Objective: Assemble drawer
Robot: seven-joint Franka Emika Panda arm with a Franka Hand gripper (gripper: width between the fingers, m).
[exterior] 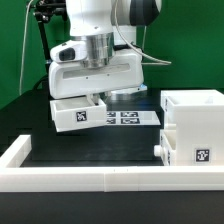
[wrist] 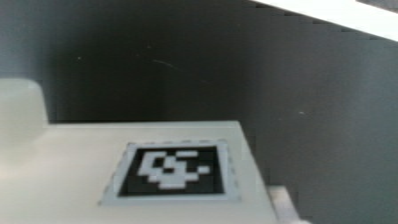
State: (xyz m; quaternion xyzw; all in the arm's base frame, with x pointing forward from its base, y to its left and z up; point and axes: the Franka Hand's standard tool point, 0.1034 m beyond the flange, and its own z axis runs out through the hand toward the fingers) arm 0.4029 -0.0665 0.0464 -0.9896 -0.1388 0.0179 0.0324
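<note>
Under the arm hangs a white tagged tray (exterior: 78, 112), held in the jaws.

A robotics lab test bench: a white robot arm (exterior: 100, 45) stands over a black table (exterior: 100, 145) fenced by a low white border wall (exterior: 90, 176), with a plain green backdrop (exterior: 195, 45) behind. Black-and-white square tags sit on the white plastic parts and on the flat marker board (exterior: 130, 117) lying on the table
</note>
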